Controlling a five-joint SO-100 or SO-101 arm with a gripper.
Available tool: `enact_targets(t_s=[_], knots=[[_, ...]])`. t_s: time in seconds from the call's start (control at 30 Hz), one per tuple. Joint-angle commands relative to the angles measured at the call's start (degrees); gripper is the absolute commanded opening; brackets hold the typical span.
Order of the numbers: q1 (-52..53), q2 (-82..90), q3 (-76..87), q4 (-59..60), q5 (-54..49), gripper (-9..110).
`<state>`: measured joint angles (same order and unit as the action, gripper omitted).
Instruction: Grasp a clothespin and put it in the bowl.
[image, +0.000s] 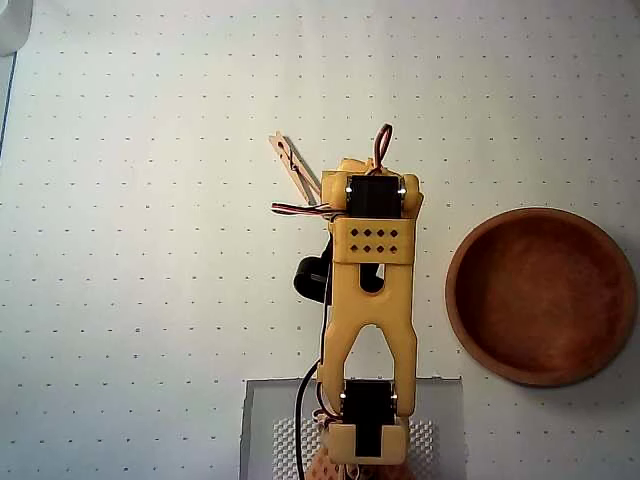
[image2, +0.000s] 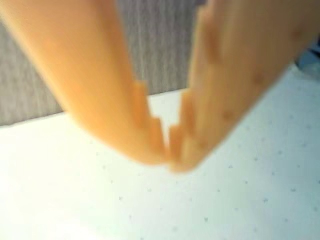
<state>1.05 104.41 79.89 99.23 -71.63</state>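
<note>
Under the yellow arm (image: 372, 290) in the overhead view, the gripper itself is hidden; only the wrist view shows it. Wrist pic is blurry, but the gripper (image2: 170, 150) tips meet w/ no gap, closed on nothing visible, well above the white dotted table (image2: 240, 200). Clothespin (image: 293, 167) lies flat, angled, upper left of the arm, its lower end cut off behind the arm's servo. Bowl (image: 541, 296) sits well apart at right, near the frame edge, empty, whole rim visible. Wide bare table at left & top. Arm base is cut off at bottom edge.
</note>
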Motion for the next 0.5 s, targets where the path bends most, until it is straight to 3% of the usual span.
enact_targets(t_s=[0.0,0.47], knots=[[0.2,-0.7,-2.5,1.1,-2.3,-3],[3.0,-7.3,-2.0,0.4,-19.9,-3]])
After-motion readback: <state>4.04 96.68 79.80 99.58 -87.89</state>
